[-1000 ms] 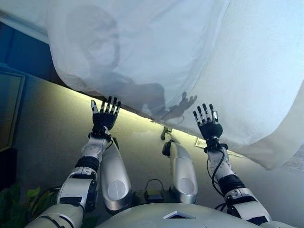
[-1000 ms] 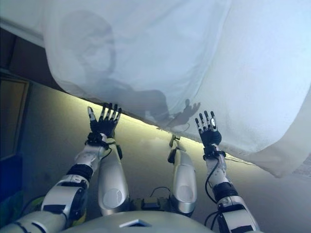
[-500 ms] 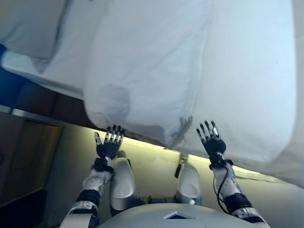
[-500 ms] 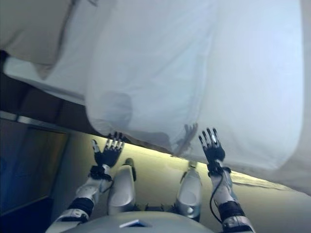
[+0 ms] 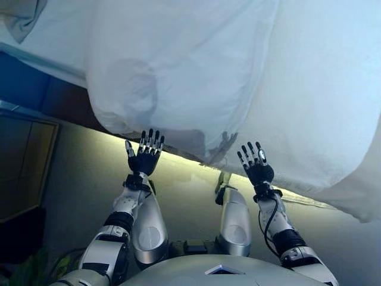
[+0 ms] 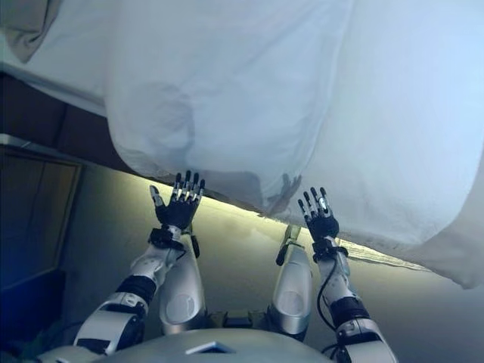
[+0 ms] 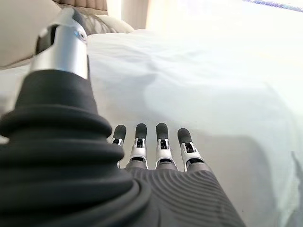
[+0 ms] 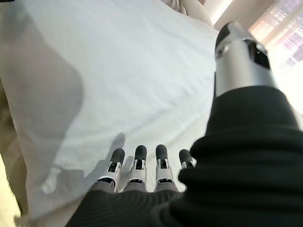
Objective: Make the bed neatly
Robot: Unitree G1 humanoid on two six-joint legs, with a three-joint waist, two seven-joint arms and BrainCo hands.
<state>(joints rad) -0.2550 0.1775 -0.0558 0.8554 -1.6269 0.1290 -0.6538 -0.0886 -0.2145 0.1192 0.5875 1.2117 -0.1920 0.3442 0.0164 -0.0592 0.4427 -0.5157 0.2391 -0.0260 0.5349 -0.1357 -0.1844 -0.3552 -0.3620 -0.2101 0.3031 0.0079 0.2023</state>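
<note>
A white duvet (image 5: 196, 65) covers the bed and hangs over its near edge, with a bulging fold at the left (image 5: 137, 95). My left hand (image 5: 144, 159) is open, fingers straight, just below the hanging edge of the duvet. My right hand (image 5: 256, 170) is open too, over the duvet's edge further right. Neither hand holds cloth. The left wrist view shows straight fingers (image 7: 161, 142) pointing at the white duvet (image 7: 203, 85). The right wrist view shows straight fingers (image 8: 137, 165) before the duvet (image 8: 118, 71).
A dark bed base (image 5: 47, 89) shows under the duvet at the left. A dark wooden cabinet (image 5: 24, 161) stands at the far left. Pale floor (image 5: 184, 196) lies between me and the bed. A pillow corner (image 5: 24, 15) shows at the top left.
The camera view has shifted, showing less of the bed's top. Both hands stay open and raised near the duvet's hanging edge, holding nothing.
</note>
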